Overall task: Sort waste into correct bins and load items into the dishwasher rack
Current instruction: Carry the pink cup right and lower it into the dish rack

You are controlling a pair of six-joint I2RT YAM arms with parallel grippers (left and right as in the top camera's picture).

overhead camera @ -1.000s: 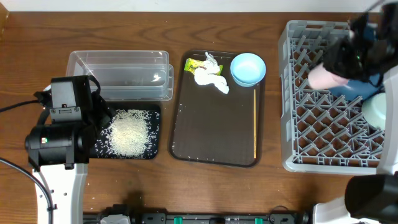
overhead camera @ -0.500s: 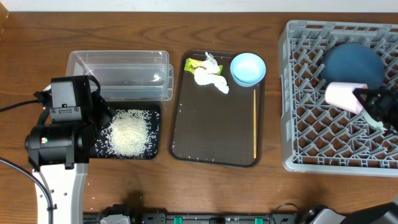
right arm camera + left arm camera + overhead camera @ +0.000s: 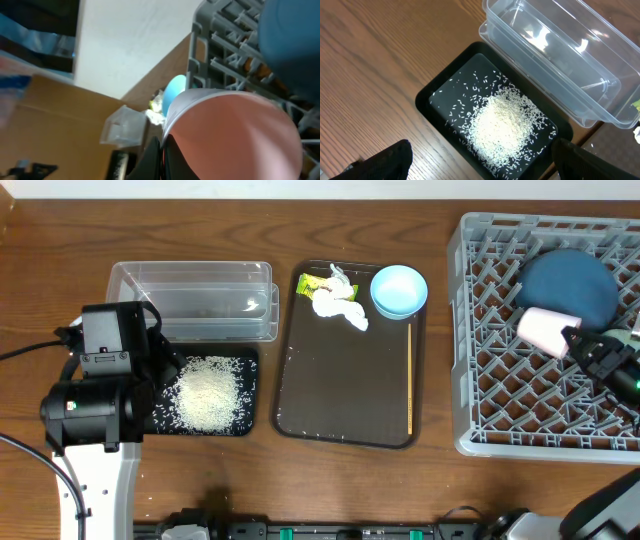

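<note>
pink cup [image 3: 543, 330] held (rim), over rack [image 3: 500, 402]

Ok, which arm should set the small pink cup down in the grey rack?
Right: the right gripper is shut on the small pink cup over the grey lattice rack. The left gripper hangs open over the shallow black tray of rice, on the opposite side.

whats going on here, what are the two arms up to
The right gripper is shut on the pink cup, holding it at the grey dishwasher rack, beside the dark blue dish already in it. The left gripper hangs open above the black tray with the rice heap, next to the clear tub. The tissue, wrapper, pale blue bowl and wooden stick lie on the brown serving tray.
</note>
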